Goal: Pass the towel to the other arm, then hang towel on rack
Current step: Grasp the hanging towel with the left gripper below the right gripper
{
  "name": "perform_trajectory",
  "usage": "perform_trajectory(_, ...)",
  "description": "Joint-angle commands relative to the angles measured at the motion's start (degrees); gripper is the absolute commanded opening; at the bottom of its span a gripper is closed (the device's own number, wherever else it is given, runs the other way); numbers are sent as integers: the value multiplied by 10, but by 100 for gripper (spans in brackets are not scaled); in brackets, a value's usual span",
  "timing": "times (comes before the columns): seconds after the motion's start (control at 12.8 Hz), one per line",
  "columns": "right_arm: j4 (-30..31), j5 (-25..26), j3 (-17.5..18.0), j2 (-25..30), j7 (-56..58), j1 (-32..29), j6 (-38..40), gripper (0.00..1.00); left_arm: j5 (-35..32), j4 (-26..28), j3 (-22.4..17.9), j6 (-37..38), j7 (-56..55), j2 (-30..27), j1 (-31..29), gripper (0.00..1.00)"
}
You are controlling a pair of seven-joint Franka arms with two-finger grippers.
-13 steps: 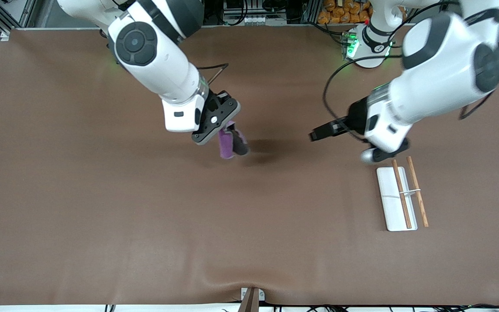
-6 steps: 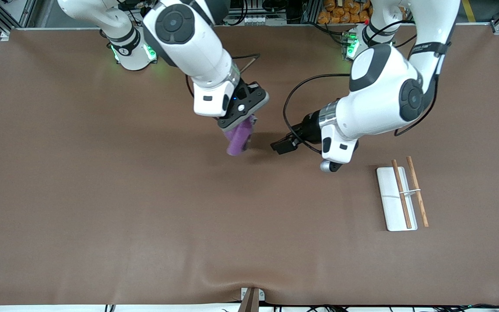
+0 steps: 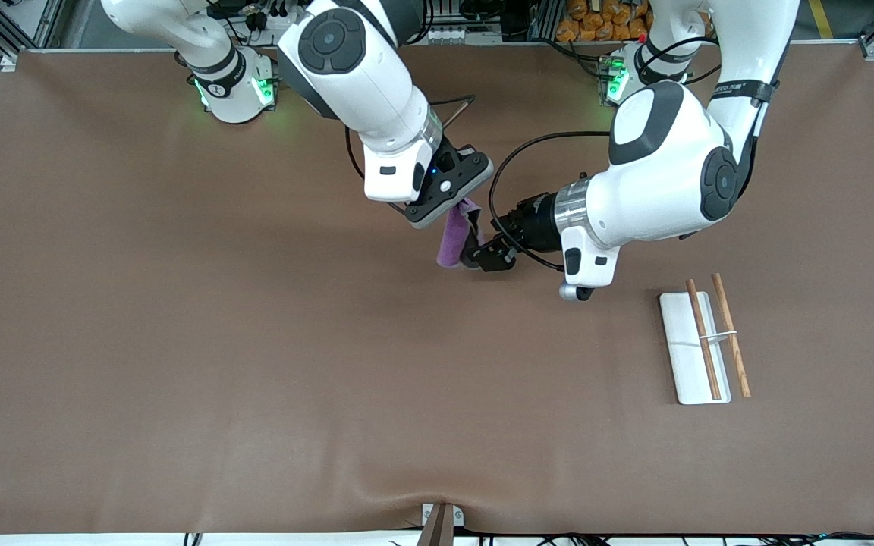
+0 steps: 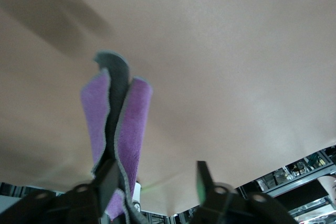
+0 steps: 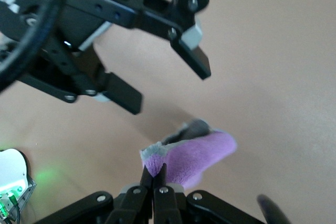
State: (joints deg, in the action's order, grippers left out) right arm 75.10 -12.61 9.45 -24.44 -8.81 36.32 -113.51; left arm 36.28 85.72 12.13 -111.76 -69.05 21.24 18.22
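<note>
In the front view, the right gripper [image 3: 461,214] hangs over the middle of the table [image 3: 179,341], pinching the top of the purple towel [image 3: 452,243], which dangles beneath it; the left gripper [image 3: 482,254] reaches in at the towel's lower part. The rack [image 3: 691,349] lies toward the left arm's end, nearer the camera. In the left wrist view, that gripper's fingers [image 4: 107,174] stand apart, one touching the towel. In the right wrist view, closed fingers [image 5: 149,177] clamp the towel's edge.
</note>
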Motion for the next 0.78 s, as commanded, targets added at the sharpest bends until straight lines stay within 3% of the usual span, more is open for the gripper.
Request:
perform_trajectory(0.0,-21,-10,-2,-7,-11,10,2,0,12,-2,-2,2,-35,6,10,66)
perform_trajectory(0.55,-22,-10,-1,-6,-24,10,4,0,12,-4,-1,50,-82,5,17,65)
perform_trajectory(0.7,-22,-10,-1,-6,-24,10,5,0,11,-4,-1,59,-99,5,19,59)
